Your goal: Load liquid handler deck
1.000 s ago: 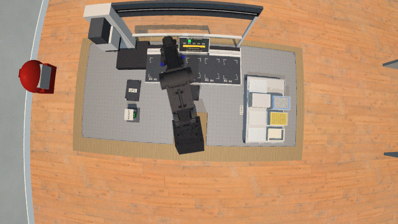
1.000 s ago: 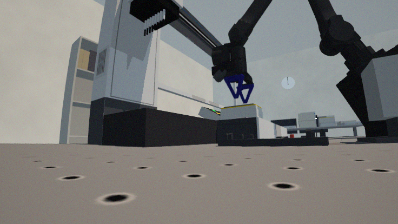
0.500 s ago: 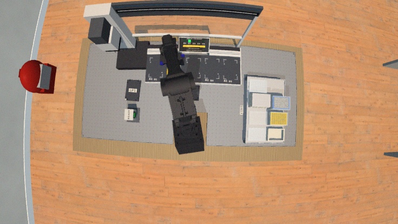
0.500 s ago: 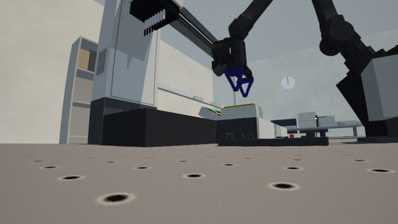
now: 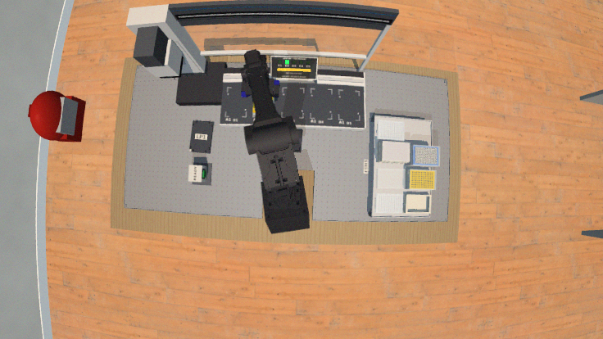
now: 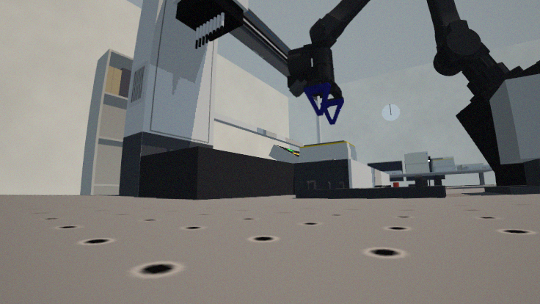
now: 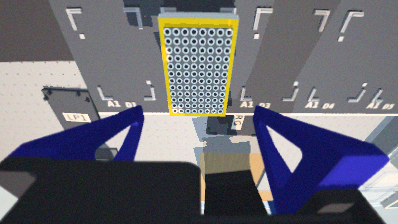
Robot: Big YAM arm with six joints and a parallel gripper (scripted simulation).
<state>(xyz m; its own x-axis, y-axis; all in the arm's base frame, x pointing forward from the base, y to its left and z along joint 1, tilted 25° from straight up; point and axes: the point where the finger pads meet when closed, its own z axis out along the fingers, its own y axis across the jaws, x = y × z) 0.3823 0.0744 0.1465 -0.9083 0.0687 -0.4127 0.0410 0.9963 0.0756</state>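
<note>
A yellow-rimmed tip rack sits inside the brackets of deck position D2, with no cover on it and pale rings filling its grey field. My gripper is open and empty, and hangs well above the rack, clear of it. Deck position D3, to the right of the rack, is bare. Lid park LP1 is bare. The SHELF, at the right, holds several white lidded items; I cannot read their labels.
On the SHELF, a blue-rimmed rack and a yellow rack stand at the right side. The READY key is below LP1. The regrip nest RG lies just in front of D2. The liquid handler's gantry spans the back.
</note>
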